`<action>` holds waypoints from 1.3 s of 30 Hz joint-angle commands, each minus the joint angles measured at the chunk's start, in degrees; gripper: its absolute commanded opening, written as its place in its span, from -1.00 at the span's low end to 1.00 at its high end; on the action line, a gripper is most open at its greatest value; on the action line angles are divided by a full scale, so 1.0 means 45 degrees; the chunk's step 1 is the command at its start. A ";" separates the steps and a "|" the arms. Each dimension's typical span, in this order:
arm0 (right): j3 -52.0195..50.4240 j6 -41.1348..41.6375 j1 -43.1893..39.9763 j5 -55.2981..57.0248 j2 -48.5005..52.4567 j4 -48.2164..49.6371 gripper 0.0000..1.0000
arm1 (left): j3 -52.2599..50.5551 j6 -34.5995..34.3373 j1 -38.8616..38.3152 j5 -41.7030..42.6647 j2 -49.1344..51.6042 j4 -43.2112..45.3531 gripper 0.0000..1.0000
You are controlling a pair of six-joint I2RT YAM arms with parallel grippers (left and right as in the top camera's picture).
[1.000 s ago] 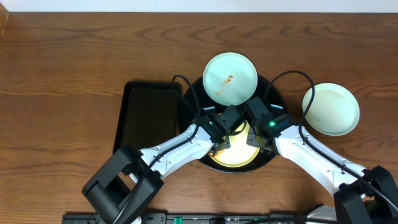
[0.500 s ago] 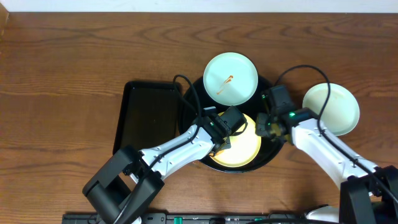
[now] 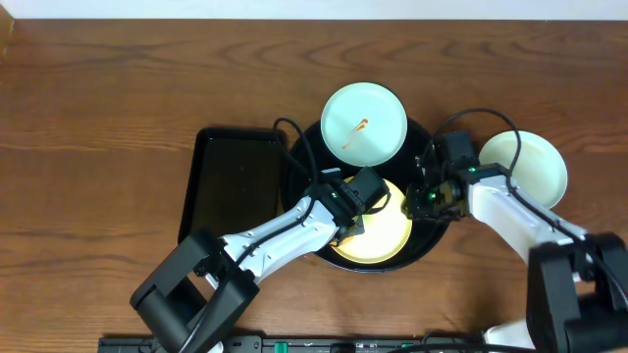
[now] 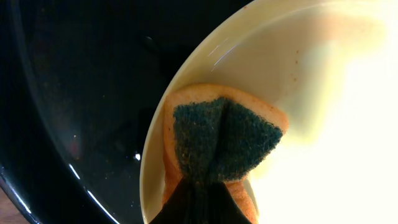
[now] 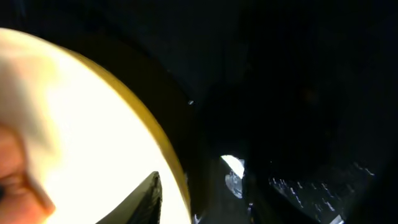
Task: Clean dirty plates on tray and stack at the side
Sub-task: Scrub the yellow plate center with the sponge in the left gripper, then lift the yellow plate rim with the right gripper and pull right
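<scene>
The round black tray [image 3: 424, 250] holds a pale yellow plate [image 3: 385, 238] at its front. A pale blue plate [image 3: 364, 123] with an orange-brown smear rests on its back rim. A second pale plate [image 3: 530, 175] sits on the table to the right. My left gripper [image 3: 361, 218] is shut on an orange sponge with a green pad [image 4: 217, 140], pressed on the yellow plate's left rim [image 4: 155, 162]. My right gripper [image 3: 424, 201] is open, its fingers [image 5: 199, 199] on either side of the yellow plate's right rim [image 5: 93, 124].
A smaller black rectangular tray [image 3: 228, 186] lies on the wooden table just left of the round tray. Arm cables loop over the round tray's left and right edges. The tray's glossy floor [image 4: 93, 93] shows beside the plate.
My right gripper has turned and come down a little at the yellow plate's right rim. The left gripper and sponge have stayed put.
</scene>
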 commanded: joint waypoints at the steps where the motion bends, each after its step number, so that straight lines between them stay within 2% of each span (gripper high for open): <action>1: 0.0063 -0.0335 -0.0078 -0.0398 0.0763 0.0340 -0.47 | -0.0044 -0.0199 -0.0019 -0.0316 0.0253 -0.0044 -0.85; 3: 0.0063 -0.0335 -0.0078 -0.0398 0.1005 0.0515 -0.79 | -0.0044 -0.0160 -0.0019 -0.0330 0.0253 -0.0053 -0.85; 5: 0.0063 -0.0340 -0.0087 -0.0330 0.1093 0.0534 -0.98 | -0.0044 -0.0155 -0.0019 -0.0787 0.0253 -0.0262 -0.85; 8: 0.0063 -0.0335 -0.0087 -0.0078 0.1078 0.0457 -0.98 | -0.0044 -0.0087 -0.0015 -0.2433 0.0253 -0.0894 -0.85; 12: 0.0063 -0.0287 -0.0092 0.0432 0.1073 0.0306 -0.98 | -0.0034 0.1292 0.0049 -0.5066 0.0253 -0.1049 -0.85; 14: 0.0063 -0.0282 -0.0092 0.0539 0.1073 0.0277 -0.98 | 0.0078 0.1914 0.0262 -0.5697 0.0253 -0.1059 -0.85; 18: 0.0063 -0.0272 -0.0092 0.0578 0.1073 0.0253 -0.98 | 0.0559 0.2827 0.0651 -0.5561 -0.0044 -0.1098 -0.85; 28: 0.0092 -0.0262 -0.0087 0.0738 0.0767 0.0131 -0.98 | 0.0714 0.2866 0.0942 -0.5474 -0.3109 -0.1511 -0.85; 33: 0.0092 -0.0826 -0.0078 0.0758 -0.0777 0.0073 -0.97 | 0.0714 0.2934 0.2021 -0.4983 -0.3570 -0.2055 -0.85; 39: 0.0092 -0.1851 0.0092 0.2297 -0.3483 0.0063 -0.98 | 0.0651 0.3415 0.4119 -0.2822 -0.3555 -0.1870 -0.85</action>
